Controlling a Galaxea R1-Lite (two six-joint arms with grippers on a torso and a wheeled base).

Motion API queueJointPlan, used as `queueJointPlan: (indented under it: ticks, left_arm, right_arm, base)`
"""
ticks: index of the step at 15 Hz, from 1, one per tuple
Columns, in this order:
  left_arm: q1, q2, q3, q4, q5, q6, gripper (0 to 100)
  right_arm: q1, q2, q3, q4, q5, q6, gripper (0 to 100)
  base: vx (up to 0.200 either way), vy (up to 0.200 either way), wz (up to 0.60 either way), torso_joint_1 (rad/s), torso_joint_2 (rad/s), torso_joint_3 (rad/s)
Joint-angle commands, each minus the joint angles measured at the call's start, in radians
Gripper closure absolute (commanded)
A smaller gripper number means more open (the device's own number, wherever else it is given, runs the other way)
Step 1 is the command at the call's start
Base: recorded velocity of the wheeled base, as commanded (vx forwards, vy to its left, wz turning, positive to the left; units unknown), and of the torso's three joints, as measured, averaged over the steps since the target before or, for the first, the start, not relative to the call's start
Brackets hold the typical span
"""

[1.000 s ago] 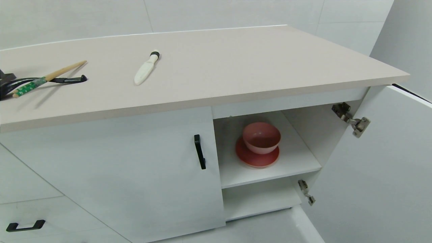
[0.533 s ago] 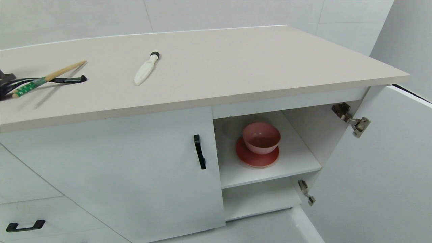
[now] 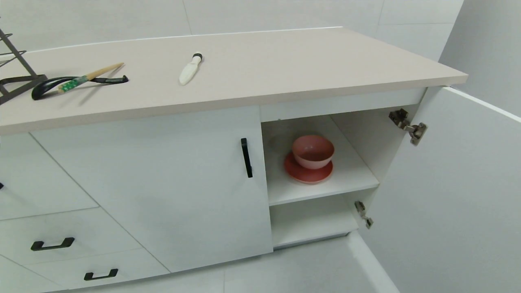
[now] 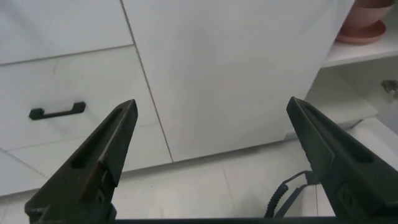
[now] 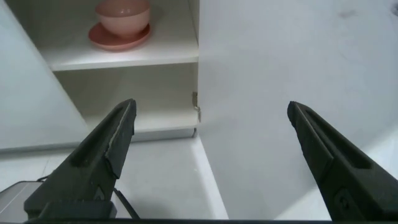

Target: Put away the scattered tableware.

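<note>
Left gripper (image 4: 211, 155): fingers (image 4: 99, 162) spread wide, nothing between them, low in front of the closed cabinet door (image 4: 236, 68). Right gripper (image 5: 211, 155): also spread wide and empty, facing the open compartment.

Cabinet (image 3: 163, 183), right door (image 3: 447, 183) swung open. Upper shelf (image 3: 350, 179) holds a red plate (image 3: 305, 176) with a pink bowl (image 3: 312, 150) sitting on it. The lower shelf has nothing visible on it. Drawers with black handles (image 3: 52, 244) on the left, closed.

Countertop (image 3: 285, 61): white utensil with a black band (image 3: 190, 70) lies alone mid-counter. A black spoon (image 3: 40, 90) and a wooden stick with a green band (image 3: 87, 77) lie crossed near the left end, beside a black rack (image 3: 16, 91).

Change: the whole head view has shifted, so the camera moved. The rack and two drawer handles now show. Bowl, plate and counter items keep their places relative to the cabinet.
</note>
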Motion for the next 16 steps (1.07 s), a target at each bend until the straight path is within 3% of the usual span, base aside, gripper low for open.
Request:
queueJointPlan:
  ticks: [1,3,6,11,16]
  left_arm:
    - [0.0,0.001,0.0,0.0,0.0,0.001,0]
    - [0.0,0.001,0.0,0.0,0.0,0.001,0]
    - [0.0,0.001,0.0,0.0,0.0,0.001,0]
    - [0.0,0.001,0.0,0.0,0.0,-0.028,0]
    - [0.0,0.001,0.0,0.0,0.0,-0.023,0]
  right_arm:
    - [0.0,0.003,0.0,0.001,-0.001,0.002,0]
    - [0.0,0.003,0.0,0.001,-0.001,0.002,0]
    - [0.0,0.003,0.0,0.001,-0.001,0.003,0]
    - [0.0,0.003,0.0,0.001,-0.001,0.005,0]
    - [0.0,0.003,0.0,0.001,-0.001,0.005,0]
  base:
    - [-0.2,0.0,0.0,0.002,0.0,-0.002]
    - [-0.2,0.0,0.0,0.002,0.0,0.0]
    - [-0.2,-0.2,0.0,0.004,0.0,0.001]
    - [0.0,-0.2,0.0,0.003,0.0,0.004]
    - [0.0,-0.2,0.0,0.001,0.0,0.003]
